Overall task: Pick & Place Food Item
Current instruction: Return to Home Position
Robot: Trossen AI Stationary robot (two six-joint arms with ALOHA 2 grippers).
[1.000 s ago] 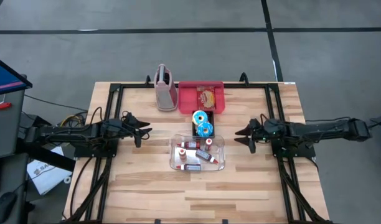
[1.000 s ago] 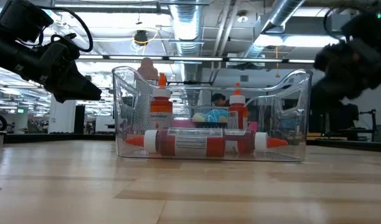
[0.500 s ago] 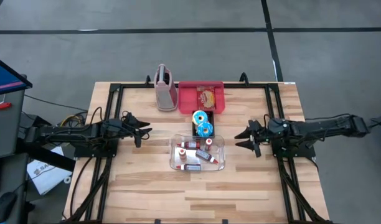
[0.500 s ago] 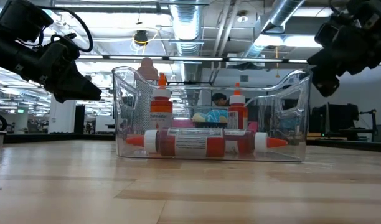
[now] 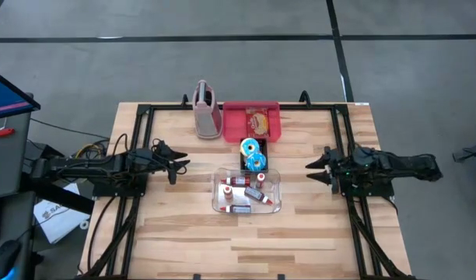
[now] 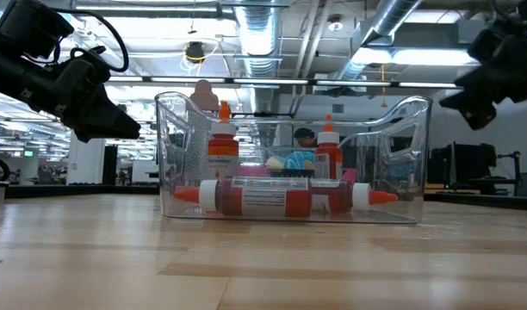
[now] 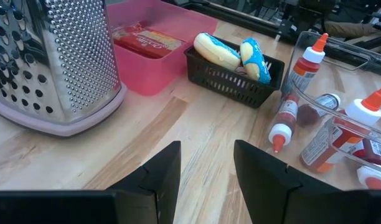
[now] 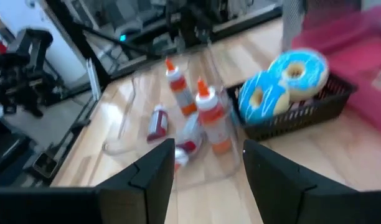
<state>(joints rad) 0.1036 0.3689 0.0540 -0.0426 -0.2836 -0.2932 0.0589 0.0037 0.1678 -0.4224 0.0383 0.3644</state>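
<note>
Right claw (image 5: 313, 171) has drawn back outward; donuts half hide black bin (image 7: 231, 81).

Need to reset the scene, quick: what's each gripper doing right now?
Left gripper: open, holding nothing.
Right gripper: open, holding nothing.

Left arm (image 5: 106, 165): stretched out level, reaching inward from its own side.
Left hand (image 5: 178, 162): held aloft, empty, pointing toward the middle; fingers (image 7: 160, 174) parted with a clear gap.
Right arm (image 5: 393, 165): folded short and level, close to its base.
Right hand (image 5: 314, 169): held aloft, empty, facing the other hand; fingers (image 8: 154, 169) parted.
</note>
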